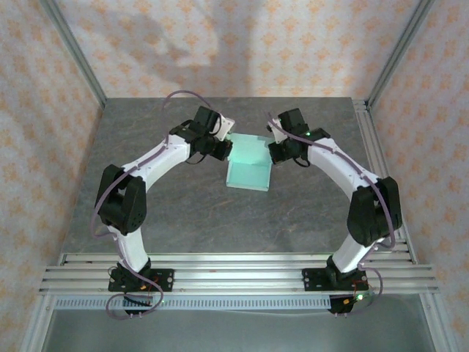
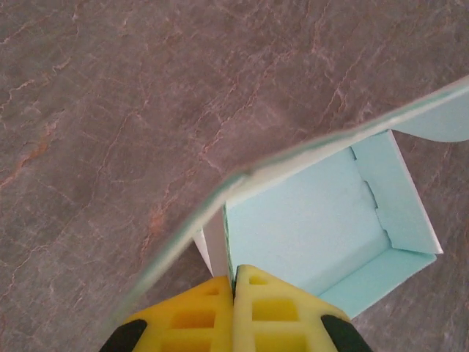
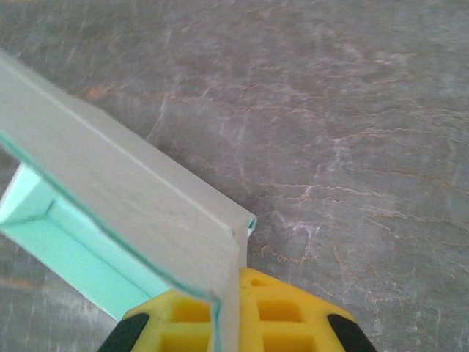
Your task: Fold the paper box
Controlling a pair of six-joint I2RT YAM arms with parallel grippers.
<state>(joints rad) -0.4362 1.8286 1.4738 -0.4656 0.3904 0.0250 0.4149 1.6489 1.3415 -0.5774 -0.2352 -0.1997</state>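
Observation:
The pale mint paper box (image 1: 249, 163) sits half-formed on the table's middle, between both arms. My left gripper (image 1: 225, 149) is at its left edge and my right gripper (image 1: 273, 152) at its right edge. In the left wrist view the yellow fingers (image 2: 198, 315) of the left gripper (image 2: 236, 277) are shut on the box's left side wall, with the open mint inside (image 2: 308, 220) beyond and a flap edge (image 2: 293, 154) arching over it. In the right wrist view the right gripper (image 3: 236, 287) is shut on the right wall, with a grey-white card flap (image 3: 132, 194) leaning over the mint inside (image 3: 51, 235).
The grey stone-look table (image 1: 168, 205) has bare room in front of and behind the box. Aluminium rails (image 1: 234, 268) run along the near edge, frame posts (image 1: 73, 51) stand at the back corners, and patterned walls close three sides.

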